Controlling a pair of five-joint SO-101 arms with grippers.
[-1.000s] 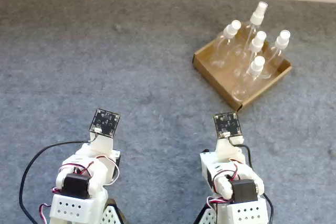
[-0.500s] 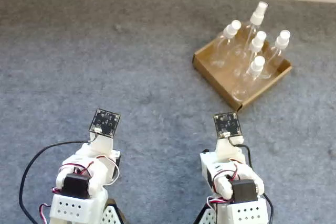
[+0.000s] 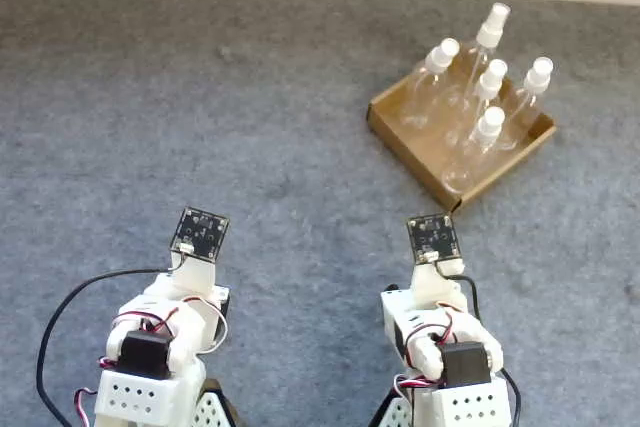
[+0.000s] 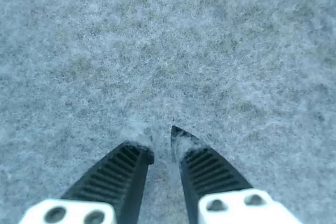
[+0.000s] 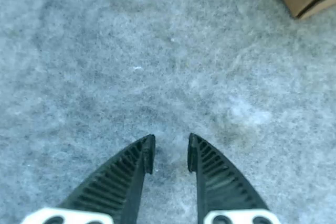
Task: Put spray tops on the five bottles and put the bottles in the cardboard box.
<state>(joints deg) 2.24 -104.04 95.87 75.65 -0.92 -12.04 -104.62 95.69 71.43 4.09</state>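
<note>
Nothing has changed over the last second: both arms are as they were, folded back at the near edge of the grey felt tabletop, and the bottles have not shifted. The left arm is tucked in. Its wrist view shows the left gripper low over bare felt, its fingers barely parted by a narrow gap and gripping nothing. Beside it, the right arm sits in the same drawn-back pose. The right gripper also points down at the felt, its fingers a little apart and empty. Just beyond the right arm stands the cardboard box, a corner of which shows in the right wrist view. All five bottles stand inside it, close together, each with a white spray top on its neck. With the arms retracted and every capped bottle in the box, the task appears complete, and this stillness looks like the end of the run rather than a pause before another grasp.
</note>
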